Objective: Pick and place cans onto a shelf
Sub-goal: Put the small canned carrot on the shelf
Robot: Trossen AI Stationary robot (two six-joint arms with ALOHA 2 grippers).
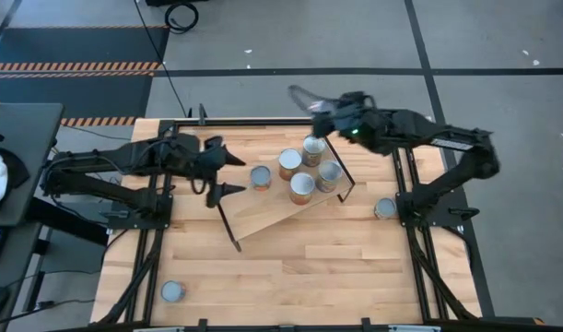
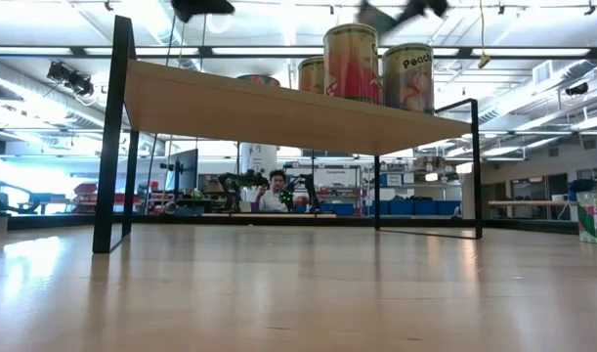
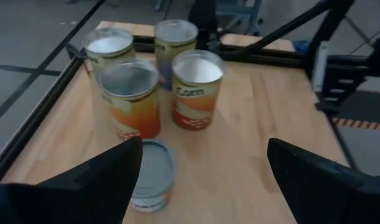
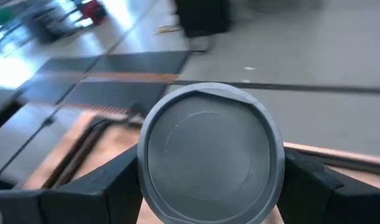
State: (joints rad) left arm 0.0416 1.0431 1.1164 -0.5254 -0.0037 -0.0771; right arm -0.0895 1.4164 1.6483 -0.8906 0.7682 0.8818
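Note:
The shelf (image 1: 263,217) stands askew mid-table on its black rod frames (image 2: 112,137). Several cans stand on it: a short grey-blue one (image 1: 261,177) and taller orange ones (image 1: 302,187), also seen in the left wrist view (image 3: 130,99) and the low view (image 2: 352,61). My left gripper (image 1: 221,169) is open above the shelf's left end, just left of the short can (image 3: 151,177). My right gripper (image 1: 309,100) is blurred above the table's far edge, shut on another can (image 4: 211,152). My right gripper pinches the can between its two fingers (image 4: 109,186), one on each side of its round wall (image 4: 143,171). The can's silver top faces the wrist camera. The can hangs clear, over the table's far edge and the floor behind it.
One can (image 1: 384,208) stands on the table by the right arm's base, showing at the low view's right edge (image 2: 596,215). Another can (image 1: 172,291) stands near the front left corner. A person (image 2: 277,191) sits in the room beyond the table.

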